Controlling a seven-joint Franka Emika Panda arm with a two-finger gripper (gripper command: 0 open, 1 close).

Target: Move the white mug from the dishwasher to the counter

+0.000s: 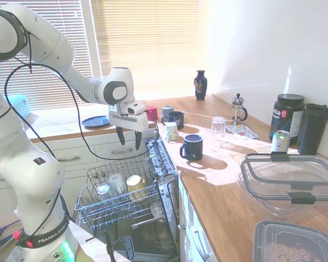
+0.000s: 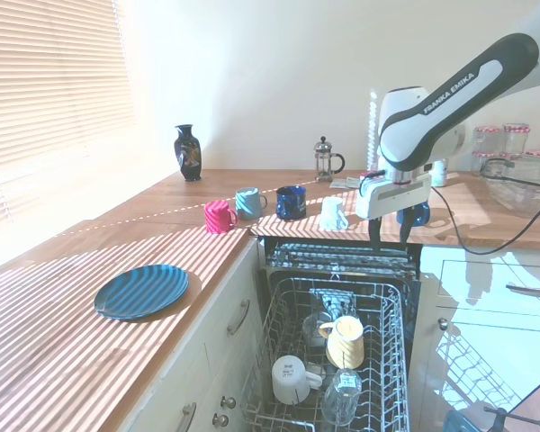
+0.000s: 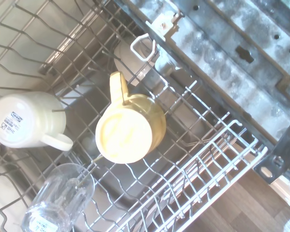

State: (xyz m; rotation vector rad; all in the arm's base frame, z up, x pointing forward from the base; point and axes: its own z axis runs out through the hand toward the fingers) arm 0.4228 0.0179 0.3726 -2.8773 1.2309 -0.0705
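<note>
So the white mug [image 2: 292, 378] is sitting upside down in the dishwasher [image 2: 279, 261] rack, base up, handle sticking out sideways toward the yellow mug [image 2: 346, 340] next to it, with a clear glass [image 2: 341, 397] standing upside down near it toward the front edge of the rack. You get a nice look in the wrist view too: white mug [image 3: 25, 120] with its handle pointing at the yellow mug [image 3: 130, 129], not touching as far as I can tell. The tool [image 2: 389, 236] hangs above the back edge of the rack, fingers apart and holding nothing, so it hasn't gone in for it yet. Handling-wise I'd guess glazed ceramic: stiff, not heavy, but slick, and it'll chip if it gets knocked against the wires or the yellow one. I'd go for the wall on the side away from the handle, or pinch across the upturned base, fingers straddling it, since the handle loop looks small and awkward at that angle. Lift straight up so the rim clears the tines before swinging over. Plenty of bare wood on the surface [image 2: 63, 315] near the blue plate [image 2: 142, 290], or by the row of mugs at its back edge.
</note>
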